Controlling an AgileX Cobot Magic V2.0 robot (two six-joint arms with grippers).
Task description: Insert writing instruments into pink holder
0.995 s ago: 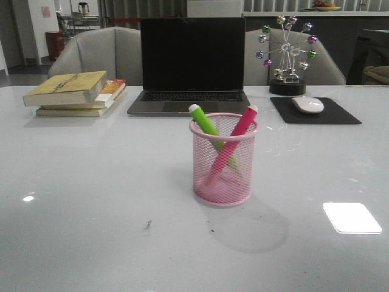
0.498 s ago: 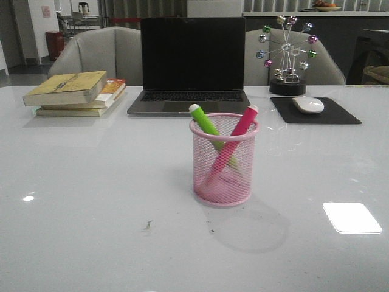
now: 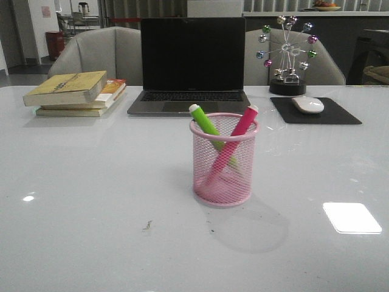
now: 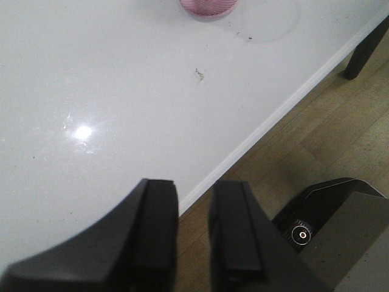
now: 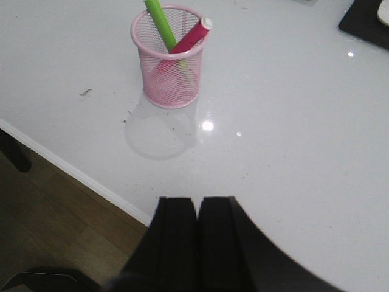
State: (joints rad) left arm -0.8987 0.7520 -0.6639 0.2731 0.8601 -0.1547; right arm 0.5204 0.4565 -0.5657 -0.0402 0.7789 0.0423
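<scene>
The pink holder (image 3: 222, 161) stands upright on the white table, in front of the laptop. Inside it the lime green pen (image 3: 205, 123) leans left and the magenta pen (image 3: 242, 125) leans right, crossing each other, whitish ends above the rim. The right wrist view shows the same holder (image 5: 168, 58) with the green pen (image 5: 160, 23) and the magenta pen (image 5: 191, 38) in it. My right gripper (image 5: 197, 204) is shut and empty, hanging over the table's near edge, well back from the cup. My left gripper (image 4: 194, 187) is open and empty at that edge; only the holder's base (image 4: 207, 6) shows there.
A black laptop (image 3: 191, 67) stands open behind the cup. A stack of books (image 3: 76, 92) lies at the back left. At the back right are a mouse (image 3: 308, 104) on a black pad (image 3: 314, 111) and a ball ornament (image 3: 287, 55). Wooden floor lies below the table edge (image 4: 261, 125).
</scene>
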